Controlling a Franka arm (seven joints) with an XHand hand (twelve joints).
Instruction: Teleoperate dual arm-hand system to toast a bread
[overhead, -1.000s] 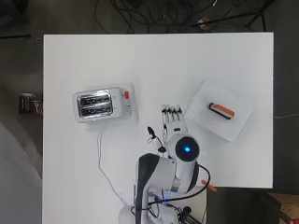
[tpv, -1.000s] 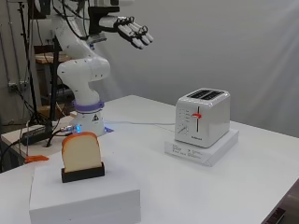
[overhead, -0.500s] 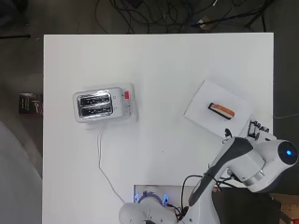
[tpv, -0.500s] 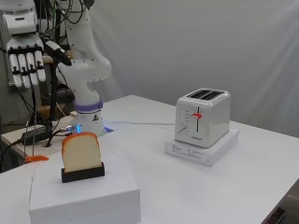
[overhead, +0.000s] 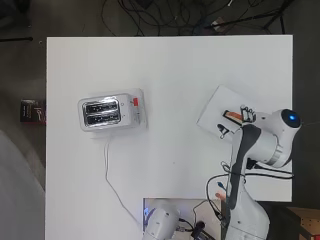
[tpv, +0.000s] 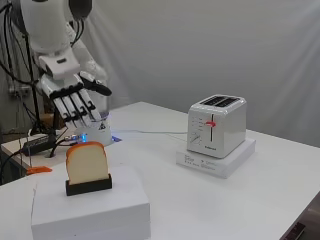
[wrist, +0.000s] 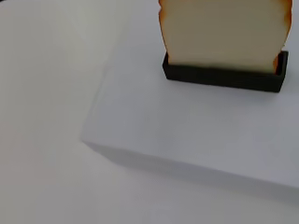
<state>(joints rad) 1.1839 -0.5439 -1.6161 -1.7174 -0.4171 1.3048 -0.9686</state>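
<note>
The hand (tpv: 70, 97) is hovering above the bread slice (tpv: 86, 162) with fingers straight and spread, holding nothing. The slice is standing upright in a black holder (tpv: 89, 185) on a white box (tpv: 100, 210), well apart from the toaster (tpv: 216, 126). It is looking light, soft and crushable, so pinching its flat faces near the top crust seems best.

It was a robotics lab, not a kitchen. The white desk (overhead: 170, 90) stood bare on a dark floor, with loose black cables (overhead: 165, 15) tangled behind it. A grey curtain (tpv: 225, 45) screened the back. The toaster (tpv: 216, 125) sat on a white block (tpv: 216, 159), staged like a test prop.
</note>
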